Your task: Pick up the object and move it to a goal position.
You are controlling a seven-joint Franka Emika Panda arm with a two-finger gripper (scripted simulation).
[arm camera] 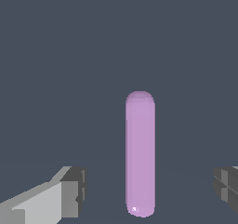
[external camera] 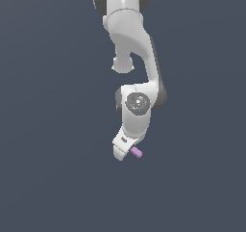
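Note:
The lilac bar [arm camera: 140, 153] is a thin, matte rod with rounded ends. In the wrist view it lies between my two fingers, nearer the light grey finger [arm camera: 69, 195] than the dark one [arm camera: 227, 187], and touches neither. My gripper [arm camera: 148, 191] is open, with wide gaps on both sides of the bar. In the exterior view the gripper [external camera: 124, 153] points down at the end of the white arm. One end of the bar [external camera: 137, 152] sticks out from it towards the exterior view's right. The rest of the bar is hidden behind the hand.
A plain dark grey-blue surface [external camera: 48, 178] fills both views. The white arm [external camera: 137, 58] comes down from the top middle of the exterior view. No other object and no goal marker shows.

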